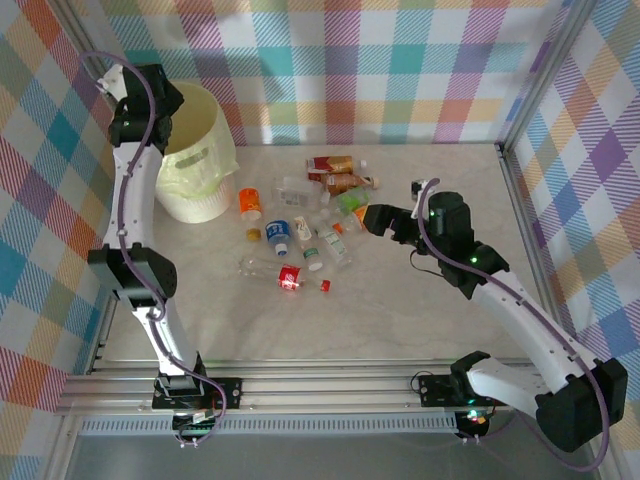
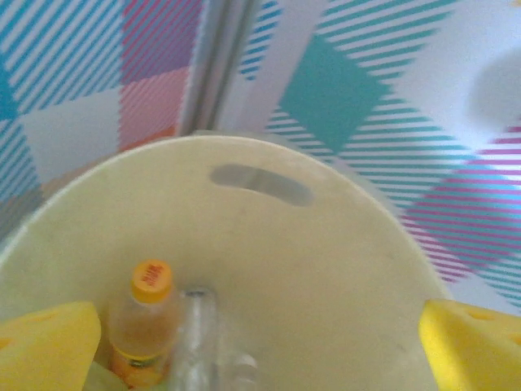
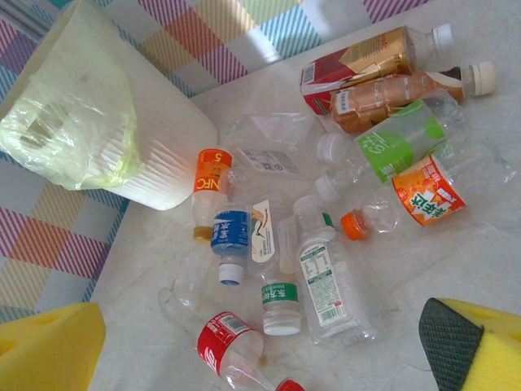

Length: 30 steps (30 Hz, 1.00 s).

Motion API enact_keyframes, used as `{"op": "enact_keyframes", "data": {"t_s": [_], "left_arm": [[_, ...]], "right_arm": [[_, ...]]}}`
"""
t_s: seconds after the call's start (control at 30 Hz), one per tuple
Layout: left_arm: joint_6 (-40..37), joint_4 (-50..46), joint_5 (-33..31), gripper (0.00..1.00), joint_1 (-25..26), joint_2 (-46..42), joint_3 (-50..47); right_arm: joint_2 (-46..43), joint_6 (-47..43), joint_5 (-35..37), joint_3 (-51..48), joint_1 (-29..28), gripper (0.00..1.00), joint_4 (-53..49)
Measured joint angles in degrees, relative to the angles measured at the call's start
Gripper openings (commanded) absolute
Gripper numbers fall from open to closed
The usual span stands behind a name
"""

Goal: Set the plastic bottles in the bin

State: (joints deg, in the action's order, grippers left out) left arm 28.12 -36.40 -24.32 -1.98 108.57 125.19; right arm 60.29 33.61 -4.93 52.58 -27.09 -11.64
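Left gripper (image 2: 260, 350), jaws wide apart, hangs right over the bin (image 2: 269, 252); a couple of bottles (image 2: 146, 322) lie inside below it. Right gripper (image 3: 269, 350) is apart too, most bottles (image 3: 326, 281) on the bench (image 3: 488, 269) just ahead.

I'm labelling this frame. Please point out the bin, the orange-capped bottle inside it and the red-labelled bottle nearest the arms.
bin (image 2: 277, 261), left wrist view, inner back wall.
orange-capped bottle (image 2: 145, 322), left wrist view, body below the cap.
red-labelled bottle (image 3: 221, 338), right wrist view, its red label.
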Motion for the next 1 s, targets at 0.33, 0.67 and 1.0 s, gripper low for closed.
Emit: {"op": "enact_keyframes", "data": {"t_s": [0.33,0.67,1.0], "left_arm": [[1.3,8.0,8.8,1.00,7.4,-14.5,-19.5],[4.7,9.8,10.0,1.00,18.1,-30.1,-41.7],[24.0,9.1,8.3,1.00,25.2,-34.4,-62.7]], "right_arm": [[1.0,0.0,0.0,-0.3,0.0,1.00,0.0],[4.3,0.1,-0.2,-0.3,0.0,1.00,1.1],[7.8,0.7,-1.1,-0.3,0.0,1.00,2.5]]}}
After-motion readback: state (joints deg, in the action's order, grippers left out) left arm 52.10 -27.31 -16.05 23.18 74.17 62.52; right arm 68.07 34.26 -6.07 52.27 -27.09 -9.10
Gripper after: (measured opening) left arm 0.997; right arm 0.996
